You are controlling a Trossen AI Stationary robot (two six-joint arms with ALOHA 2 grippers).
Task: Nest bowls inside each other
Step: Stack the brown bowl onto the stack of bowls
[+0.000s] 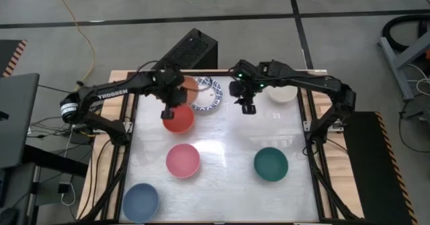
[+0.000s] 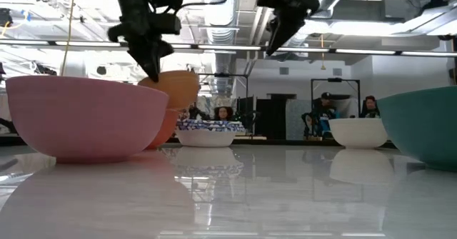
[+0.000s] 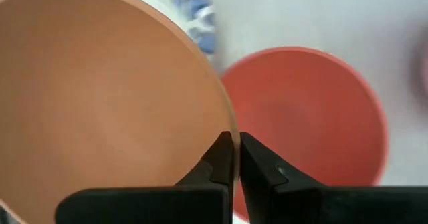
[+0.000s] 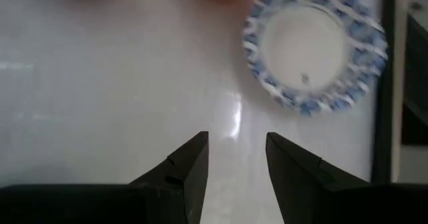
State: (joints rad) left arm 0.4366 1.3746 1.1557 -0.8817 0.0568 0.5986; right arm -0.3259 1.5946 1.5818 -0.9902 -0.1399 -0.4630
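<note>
My left gripper (image 1: 173,99) is shut on an orange bowl (image 1: 189,86), held in the air at the far left, just above and beside a red bowl (image 1: 178,118) that sits on its base on the table. A white bowl with a blue-patterned rim (image 1: 207,95) stands right of them. My right gripper (image 1: 246,105) hovers open above bare table, between the patterned bowl (image 4: 314,50) and a cream bowl (image 1: 282,93). Pink (image 1: 183,160), dark green (image 1: 271,164) and blue (image 1: 140,201) bowls rest nearer the front. My left gripper pinches the orange bowl's rim (image 3: 229,125) with one finger (image 3: 215,158) inside the bowl and the other outside. The fingers come slanting down from above. The bowl (image 2: 176,89) hangs tilted below them, lifted clear of the table, over the red bowl (image 3: 307,117).
The table top (image 1: 228,138) has bare room in its middle. A black box (image 1: 191,50) stands just beyond the far edge. People sit in the room behind the table, seen in the low view.
</note>
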